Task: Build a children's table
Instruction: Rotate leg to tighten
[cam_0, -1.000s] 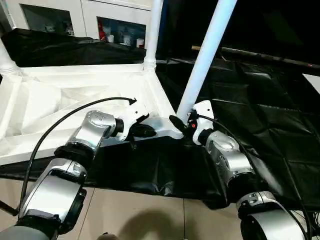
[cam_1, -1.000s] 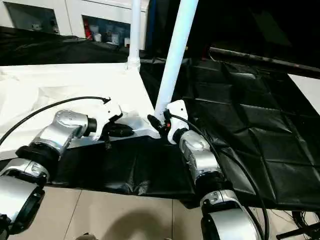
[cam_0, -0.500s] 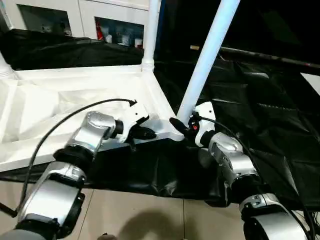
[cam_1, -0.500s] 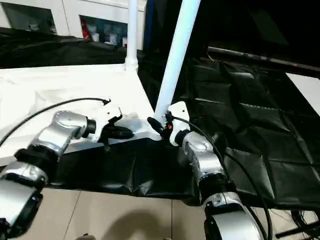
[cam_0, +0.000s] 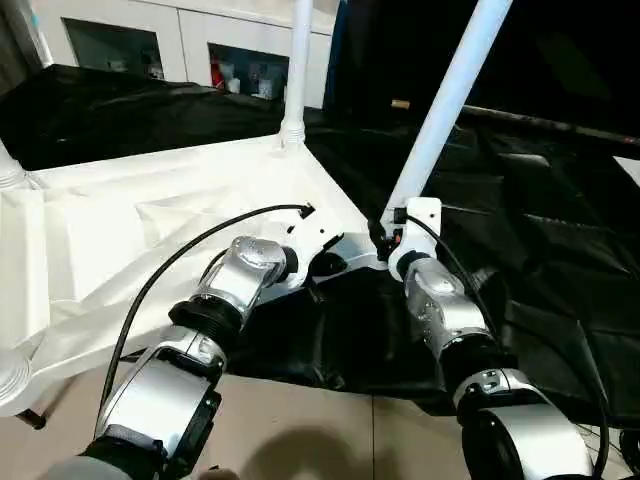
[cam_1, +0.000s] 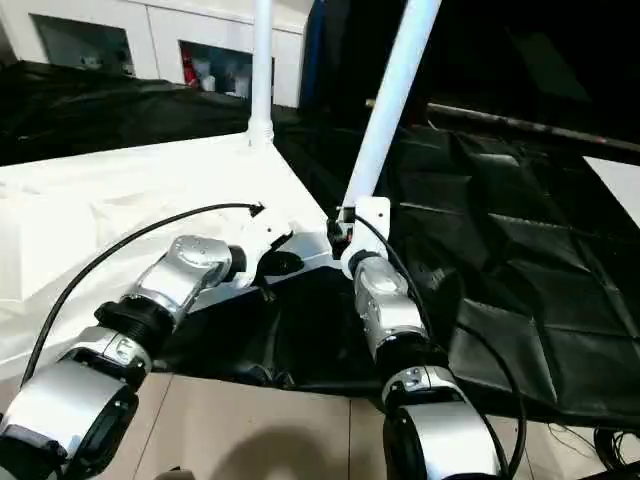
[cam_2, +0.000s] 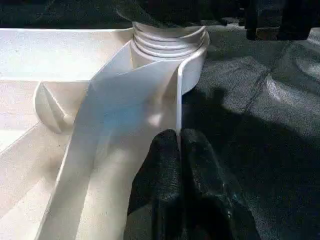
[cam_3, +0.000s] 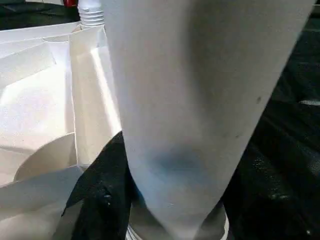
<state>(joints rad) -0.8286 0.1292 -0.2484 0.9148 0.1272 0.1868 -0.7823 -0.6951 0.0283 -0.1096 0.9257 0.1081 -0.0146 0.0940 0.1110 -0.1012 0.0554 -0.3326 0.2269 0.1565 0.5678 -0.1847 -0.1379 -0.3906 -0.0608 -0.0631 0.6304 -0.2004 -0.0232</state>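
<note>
Leg (cam_0: 445, 105) in corner socket, tilted (top rightward).

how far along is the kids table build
Done: two legs stand in sockets of the upturned tabletop, one at the far corner and one at the left edge.
In hand: the right tool grips a tilted leg at the near corner socket; the left tool pinches the rim.
Left: straightening that leg, then any remaining leg.
</note>
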